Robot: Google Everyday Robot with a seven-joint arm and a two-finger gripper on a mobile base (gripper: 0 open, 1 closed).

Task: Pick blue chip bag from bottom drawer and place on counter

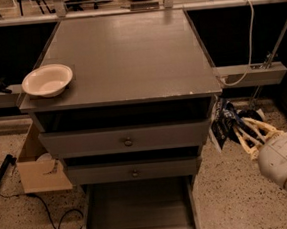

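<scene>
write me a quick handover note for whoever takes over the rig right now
Gripper: shut on the blue chip bag, held in the air right of the cabinet, below counter level.
Bottom drawer: open, bag no longer in it.
Counter: white bowl at its front left corner.
Done: pick from drawer.
Left: raise the bag above the counter edge, set it down, release.
</scene>
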